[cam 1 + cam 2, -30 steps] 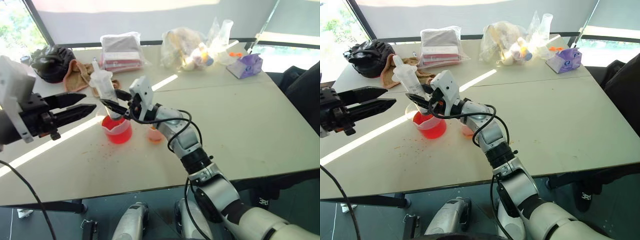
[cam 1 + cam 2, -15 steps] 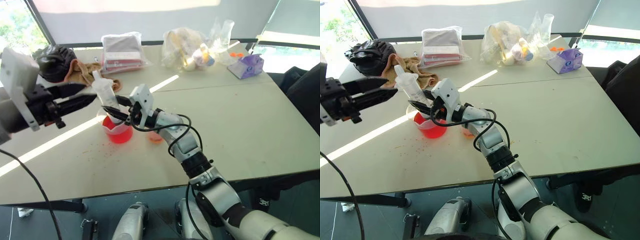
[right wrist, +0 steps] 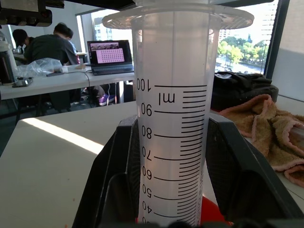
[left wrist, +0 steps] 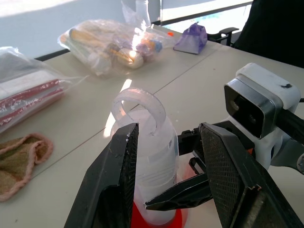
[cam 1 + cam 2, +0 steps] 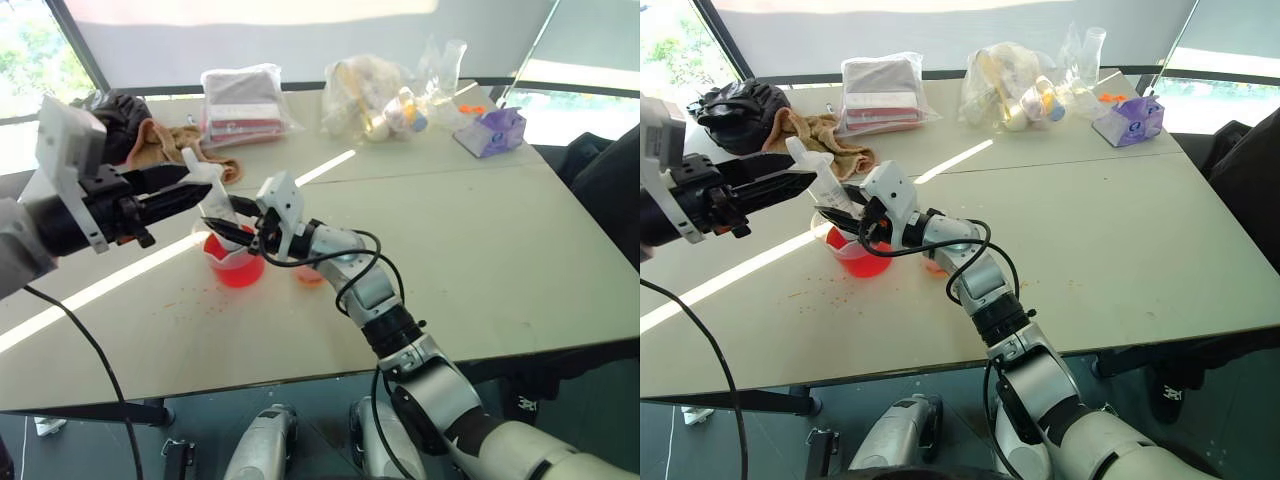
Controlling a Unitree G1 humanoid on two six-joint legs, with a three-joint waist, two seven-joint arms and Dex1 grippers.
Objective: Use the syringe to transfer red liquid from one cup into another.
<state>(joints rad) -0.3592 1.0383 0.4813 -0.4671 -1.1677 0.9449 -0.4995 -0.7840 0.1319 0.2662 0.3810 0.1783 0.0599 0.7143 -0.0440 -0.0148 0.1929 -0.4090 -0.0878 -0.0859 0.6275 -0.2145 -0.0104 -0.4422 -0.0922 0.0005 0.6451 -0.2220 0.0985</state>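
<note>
I have the large clear plastic syringe (image 3: 173, 118) with its printed scale clamped between the two black fingers of my right gripper (image 5: 848, 221), jaws closed tight on the barrel. The barrel stands nearly upright, tilted a little, with its lower end down inside the clear spouted beaker (image 5: 236, 264). That beaker sits directly under the right jaws and glows with bright red liquid (image 5: 862, 262).

My left gripper (image 4: 166, 156) comes in level from the other side, its jaws apart and straddling the syringe's top. In the left wrist view the white ring-shaped plunger handle (image 4: 139, 107) rises between the two fingers (image 4: 121, 166); one finger lies right against the barrel's side, the other stands off with a gap, so this gripper is not yet squeezing anything.

Just behind my right wrist, on the side away from the left gripper, sits the smaller plain clear cup (image 5: 309, 270) with a faint orange tint, close to the beaker but apart from it.

Small red specks (image 5: 190, 292) dot the pale tabletop (image 5: 480, 250) in front of the beaker.
</note>
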